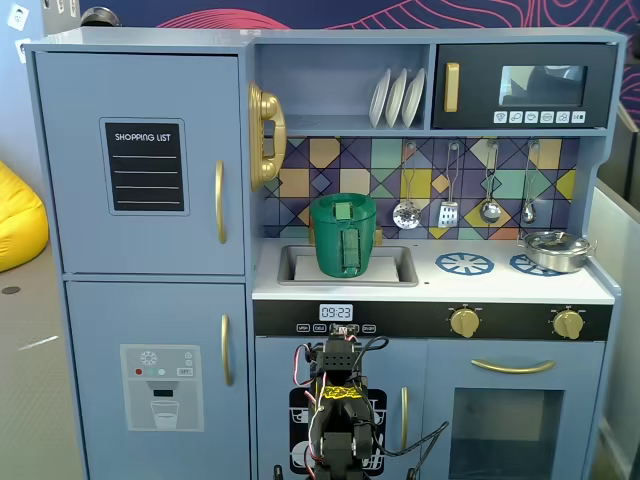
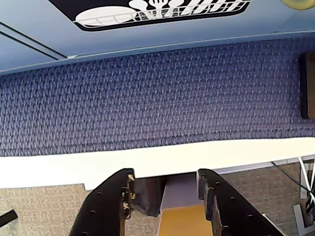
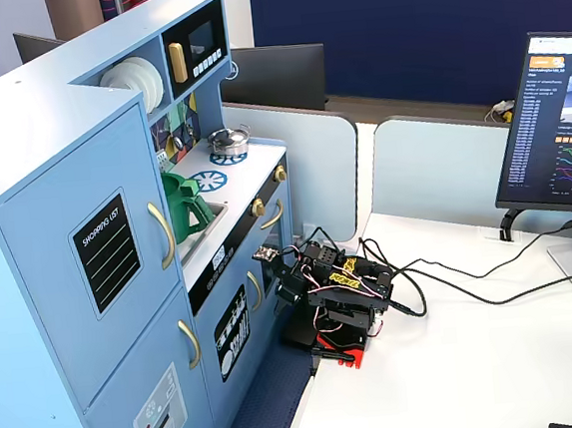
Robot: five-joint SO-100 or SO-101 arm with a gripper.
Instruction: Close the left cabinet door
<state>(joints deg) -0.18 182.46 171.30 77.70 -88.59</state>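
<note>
The left cabinet door is in the bottom middle of a fixed view, under the sink of a blue toy kitchen. It sits flat with the front and looks shut. It has a black picture of dishes on it and a gold handle at its right side. In the other fixed view the same door is low and left of the middle. In the wrist view only its lower part shows, along the top of the frame.

The robot arm is folded up on a white table right in front of the door. In the wrist view the gripper is at the bottom middle. Its two black fingers are spread apart with nothing between them. They point down at the table edge and a blue carpet.

Above the door is a sink with a green jug in it. A silver pot sits at the right of the counter. White plates stand on the top shelf. A computer screen is at the right edge of the other fixed view.
</note>
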